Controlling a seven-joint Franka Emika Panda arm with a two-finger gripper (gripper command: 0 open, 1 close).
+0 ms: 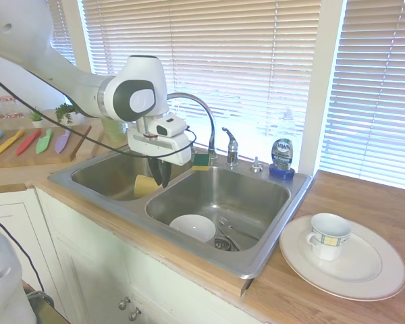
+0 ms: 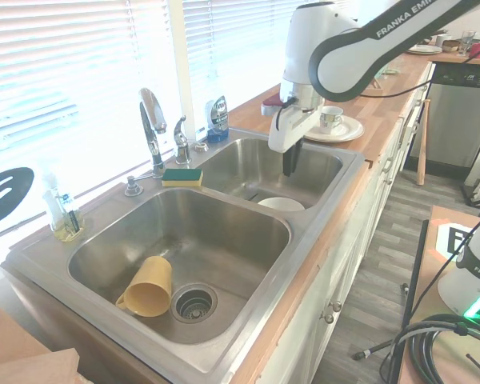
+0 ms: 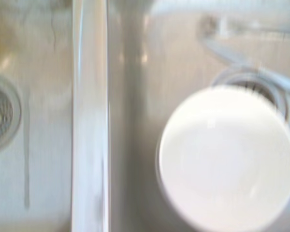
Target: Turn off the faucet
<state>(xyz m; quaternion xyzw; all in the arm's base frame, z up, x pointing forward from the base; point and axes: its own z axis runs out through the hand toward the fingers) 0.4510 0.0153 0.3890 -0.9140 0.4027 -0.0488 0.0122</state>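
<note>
The faucet is a chrome tap with a tall arched spout and stands behind the double sink. Its short upright lever handle is just right of the spout. From the other side the faucet and its handle show against the bright window. My gripper hangs over the divider between the two basins, in front of and below the spout, well apart from the handle. In the second exterior view the gripper points straight down over the basin with the bowl and holds nothing visible.
A white bowl lies in the right basin; the wrist view has this bowl beside the sink divider. A yellow cup lies in the other basin. A sponge, dish soap, plate and mug surround the sink.
</note>
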